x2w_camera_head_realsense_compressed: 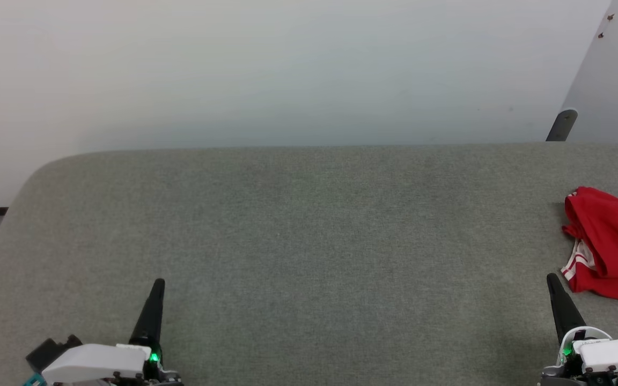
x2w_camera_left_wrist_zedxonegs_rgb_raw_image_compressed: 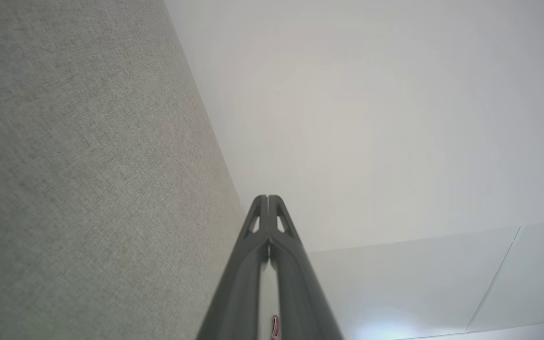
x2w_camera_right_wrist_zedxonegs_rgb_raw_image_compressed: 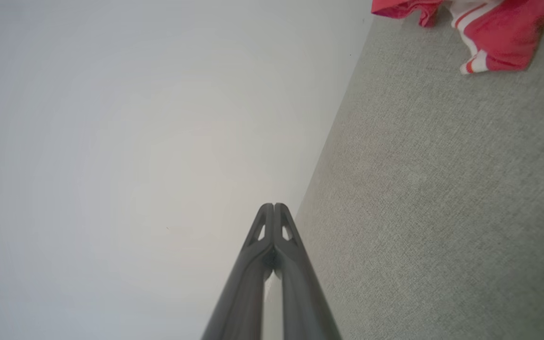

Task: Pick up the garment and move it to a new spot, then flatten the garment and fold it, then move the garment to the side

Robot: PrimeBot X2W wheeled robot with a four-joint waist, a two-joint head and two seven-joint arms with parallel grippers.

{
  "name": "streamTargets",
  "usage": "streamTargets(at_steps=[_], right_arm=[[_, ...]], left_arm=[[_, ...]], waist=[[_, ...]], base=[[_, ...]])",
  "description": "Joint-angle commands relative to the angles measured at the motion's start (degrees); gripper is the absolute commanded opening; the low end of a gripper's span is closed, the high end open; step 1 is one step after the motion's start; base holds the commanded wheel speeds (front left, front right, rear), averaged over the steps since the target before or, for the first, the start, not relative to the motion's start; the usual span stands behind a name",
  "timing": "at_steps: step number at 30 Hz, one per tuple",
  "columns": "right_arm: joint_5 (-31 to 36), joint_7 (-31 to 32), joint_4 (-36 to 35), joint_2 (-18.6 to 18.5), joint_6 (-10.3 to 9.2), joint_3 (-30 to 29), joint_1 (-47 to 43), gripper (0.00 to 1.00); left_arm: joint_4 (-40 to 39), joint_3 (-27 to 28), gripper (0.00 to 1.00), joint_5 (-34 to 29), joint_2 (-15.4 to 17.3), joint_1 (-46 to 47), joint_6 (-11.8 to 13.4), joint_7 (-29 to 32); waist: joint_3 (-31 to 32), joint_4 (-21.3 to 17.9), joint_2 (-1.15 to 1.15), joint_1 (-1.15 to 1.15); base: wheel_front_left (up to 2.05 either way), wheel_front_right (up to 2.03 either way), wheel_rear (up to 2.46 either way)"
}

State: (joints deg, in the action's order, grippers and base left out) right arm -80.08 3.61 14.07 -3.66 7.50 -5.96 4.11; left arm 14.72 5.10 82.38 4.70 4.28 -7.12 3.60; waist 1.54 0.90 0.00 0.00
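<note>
**First:** Grey woven fabric covers the one padded surface (x2w_camera_head_realsense_compressed: 309,230), which is flat and rounded at its upper-left corner. How many pieces of clothing lie on it?

**Second:** One. The garment (x2w_camera_head_realsense_compressed: 612,246) sits crumpled at the right edge of the head view. It is soft bright red cloth with a strip of red-and-white striped trim at its lower left, and part of it is cut off by the frame.

**First:** And the grippers?

**Second:** Two. The left gripper (x2w_camera_head_realsense_compressed: 159,283) stands at the lower left and the right gripper (x2w_camera_head_realsense_compressed: 550,277) at the lower right. Each is a dark tapered spike rising from a white housing.

**First:** How do the fingers stand?

**Second:** Both pairs are pressed together tip to tip with nothing between them. The wrist views show slim smooth fingers with small triangular cut-outs near the tips.

**First:** Does the right one touch the shirt?

**Second:** No. Its tip is just beside the striped trim but apart from it. A pale, smooth wall (x2w_camera_head_realsense_compressed: 287,69) fills the top of the frame.
</note>
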Motion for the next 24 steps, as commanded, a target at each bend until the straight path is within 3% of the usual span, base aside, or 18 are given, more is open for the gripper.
streamTargets(at_steps=[1, 24], right_arm=[[-1.48, 0.42, -0.28, 0.05, 0.00, -0.25, 0.98, 0.00], [-11.14, 2.77, -0.09, 0.80, 0.00, -0.60, 2.35, 0.00]], left_arm=[[-0.41, 0.34, 0.00, 1.24, -0.13, 0.77, -0.37, 0.34], [-0.69, 1.43, 0.00, 9.05, -1.73, 2.06, -0.49, 2.79]], waist=[[-0.12, -0.07, 0.00, 0.00], [-1.46, -0.76, 0.00, 0.00]], base=[[0.00, 0.00, 0.00], [0.00, 0.00, 0.00]])
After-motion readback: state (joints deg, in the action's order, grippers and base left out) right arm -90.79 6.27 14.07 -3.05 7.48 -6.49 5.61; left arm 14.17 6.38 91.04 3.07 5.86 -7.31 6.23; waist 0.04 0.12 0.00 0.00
